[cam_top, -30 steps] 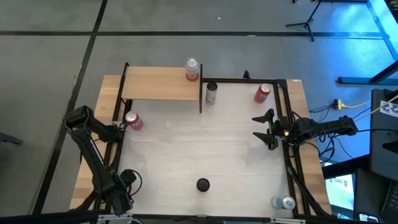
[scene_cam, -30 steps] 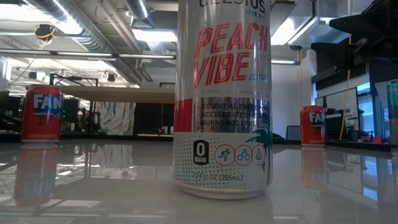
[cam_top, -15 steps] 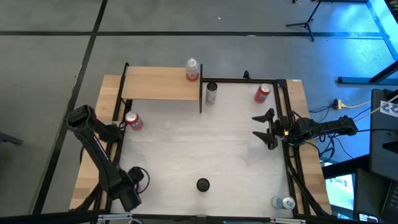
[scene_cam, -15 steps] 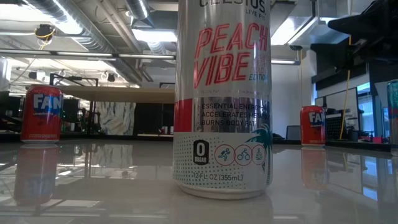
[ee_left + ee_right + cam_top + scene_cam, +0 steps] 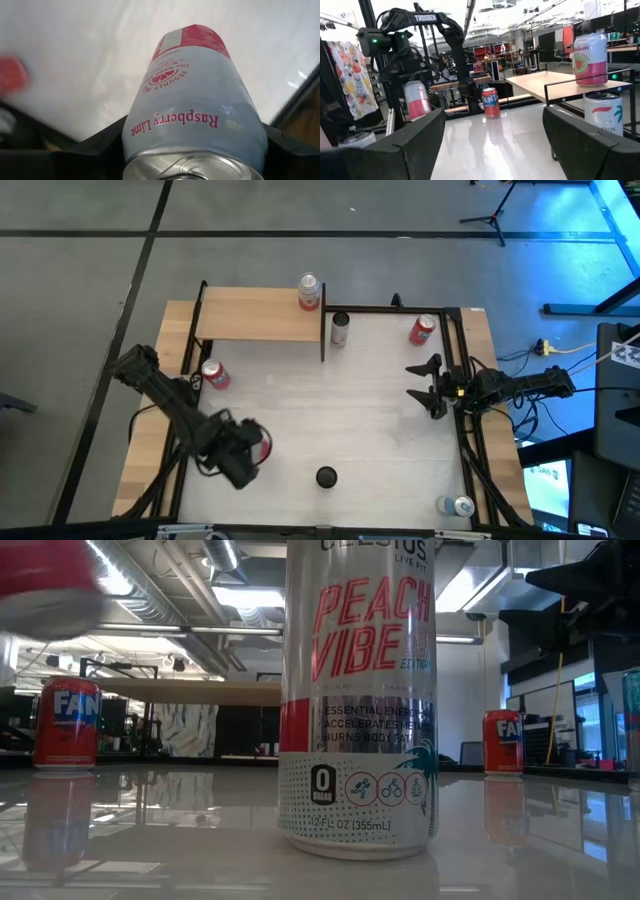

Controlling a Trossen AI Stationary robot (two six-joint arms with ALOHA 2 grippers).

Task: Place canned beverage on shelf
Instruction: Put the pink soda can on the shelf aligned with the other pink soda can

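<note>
My left gripper (image 5: 247, 452) is shut on a grey and red "Raspberry Lime" can (image 5: 192, 100) above the table's near left part; the can also shows in the right wrist view (image 5: 417, 100). The shelf (image 5: 258, 315), a light-tan board in a black frame, stands at the far left. A red and white can (image 5: 309, 292) stands on its right end. My right gripper (image 5: 428, 387) is open and empty at the table's right edge. My left gripper pinches the can's round wall near its lid end (image 5: 150, 145) between its two fingers (image 5: 97, 147), one on each side. The fingers come slanting down from above. The can is lifted clear of the table, its far end toward the tabletop.
A tall "Peach Vibe" can (image 5: 360, 700) stands near the table's front middle (image 5: 326, 476). A silver can (image 5: 340, 330) stands by the shelf's post. Red cans stand at the left (image 5: 214, 375) and far right (image 5: 423, 330). Another can (image 5: 460, 505) stands at the near right corner.
My left gripper has swung from the table's near left corner toward the right and over the tabletop. The can it carries has come into the low view's top left, clear of the table.
</note>
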